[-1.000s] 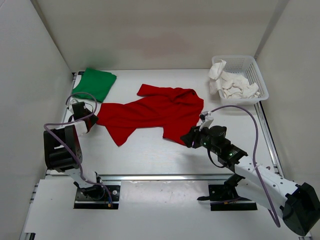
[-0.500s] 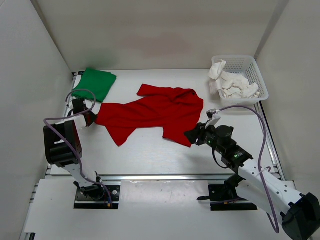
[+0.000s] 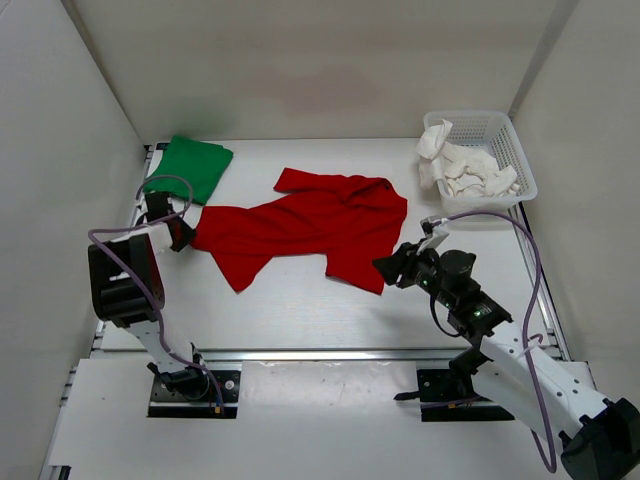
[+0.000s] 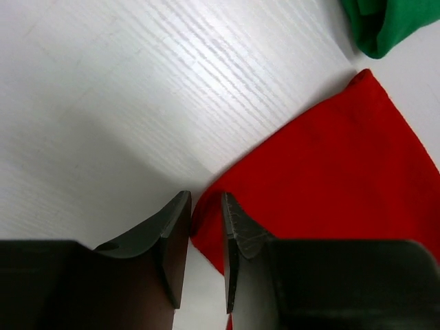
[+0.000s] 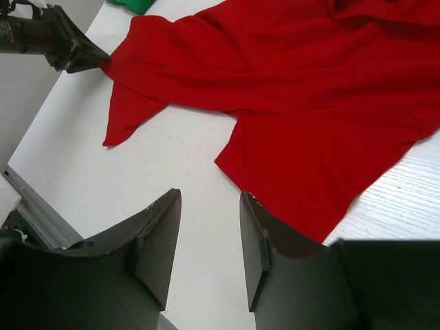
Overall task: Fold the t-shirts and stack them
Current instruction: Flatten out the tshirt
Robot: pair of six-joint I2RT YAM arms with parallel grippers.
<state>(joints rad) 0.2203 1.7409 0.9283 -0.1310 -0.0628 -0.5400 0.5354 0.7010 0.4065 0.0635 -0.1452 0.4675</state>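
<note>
Red t-shirt (image 3: 310,225) lies spread and creased (green t-shirt (image 3: 190,165) folded behind).

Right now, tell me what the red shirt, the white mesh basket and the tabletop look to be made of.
Red short-sleeved shirt: soft matte knit cloth, likely cotton jersey; it lies limp with wrinkles and folds.
White mesh basket: probably moulded plastic; stiff latticed walls and a smooth rim.
White tabletop: looks like painted or laminated board, matte, with fine grain lines showing close up.
</note>
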